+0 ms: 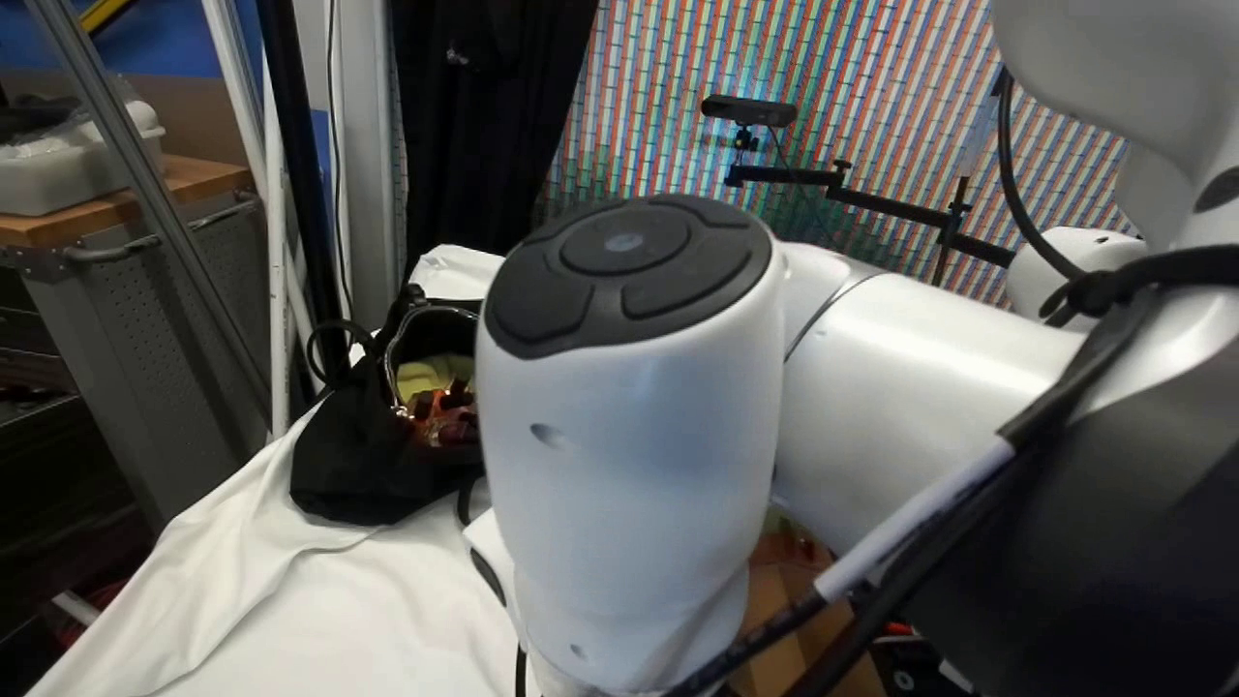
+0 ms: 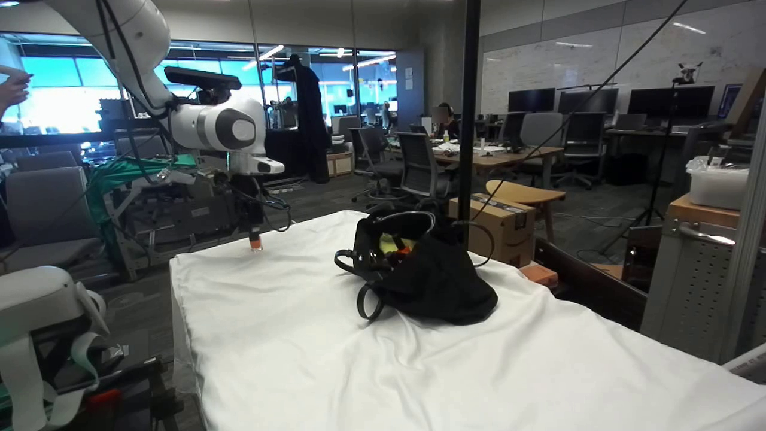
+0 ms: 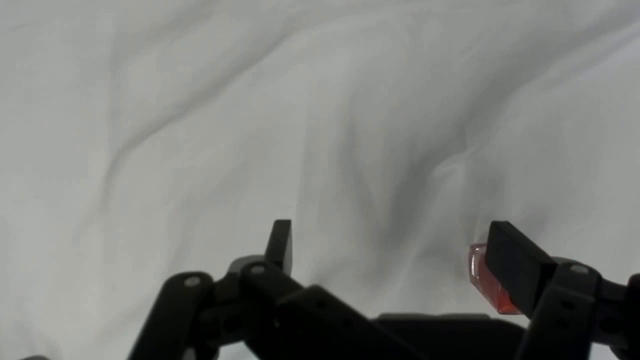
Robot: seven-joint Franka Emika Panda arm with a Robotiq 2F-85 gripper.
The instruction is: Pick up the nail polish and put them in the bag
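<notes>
Progress. Loading appears well advanced, with at least one bottle (image 2: 256, 244) outstanding. Left to right in an exterior view: this bottle is at the left of the counter (image 2: 263, 359), near the far edge, just beneath the claw (image 3: 389, 231). In the wrist view the jaws are spread wide, with cloth (image 3: 250, 175) visible between them; nothing is gripped. The bottle is partly hidden by the right-hand finger (image 3: 517, 265). Contact between the two cannot be determined, but the bottle stands upright. Further right, the bag (image 2: 449, 293) sits with its mouth turned up and to the left. Several orange-red and dark red bottles (image 1: 453, 426) are inside; the number cannot be counted.

Remaining steps, by judgement: align the claw so that the bottle lies between both fingers, grip, transfer to the bag, release.

Surface. The white cloth covers the counter and hangs over its left side. Creases run throughout, with heavier folds beside the bag.

Room, left to right. A grey chair (image 2: 48, 203) stands past the counter's left end. A black pole (image 2: 470, 108) rises behind the bag, with a cardboard box (image 2: 505, 233) just beyond. Dark monitors (image 2: 532, 100) stand in the background. At far right, a perforated metal cabinet (image 2: 688, 281) carries a white tub (image 2: 715, 185).
</notes>
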